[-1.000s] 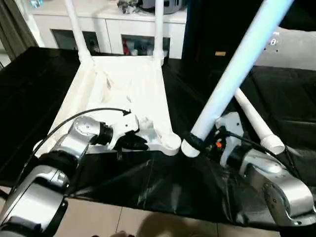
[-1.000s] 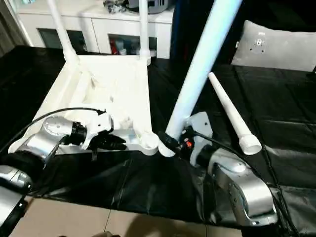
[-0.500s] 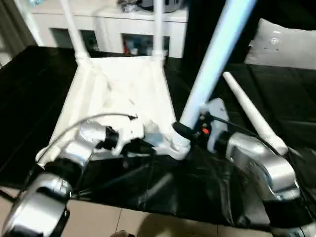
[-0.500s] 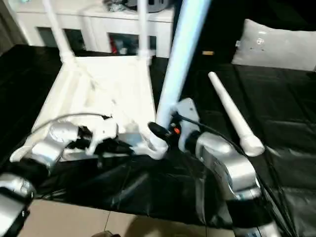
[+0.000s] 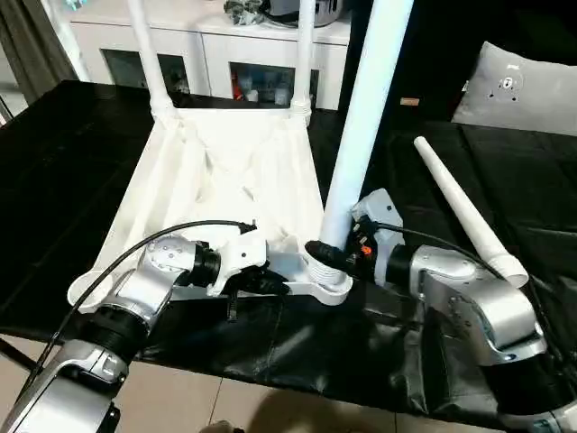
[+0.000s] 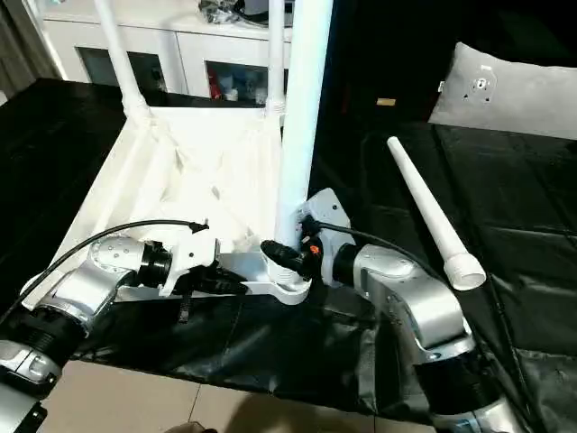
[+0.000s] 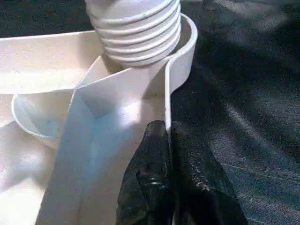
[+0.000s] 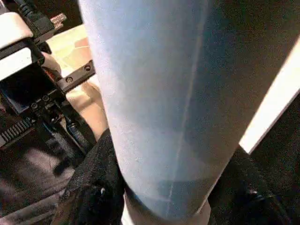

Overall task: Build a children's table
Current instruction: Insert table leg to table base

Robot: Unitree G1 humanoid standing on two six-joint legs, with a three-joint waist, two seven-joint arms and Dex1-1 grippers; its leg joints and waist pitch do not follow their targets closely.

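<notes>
Pincers are placed at the near right corner of the upturned white plastic tabletop (image 5: 230, 171) on the black-covered counter (image 5: 63, 153). Its thin rim wall is pinched by the left pincer (image 7: 166, 140). The upright round white leg (image 5: 361, 135), seated at the corner socket, is clamped by the right pincer (image 5: 329, 257).

Leg (image 5: 361, 135) (upright) in right pincer (image 5: 326, 256)

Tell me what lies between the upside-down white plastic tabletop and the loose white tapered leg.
In the left eye view: the right gripper holding an upright leg, then bare black sheet up to the loose leg.
</notes>
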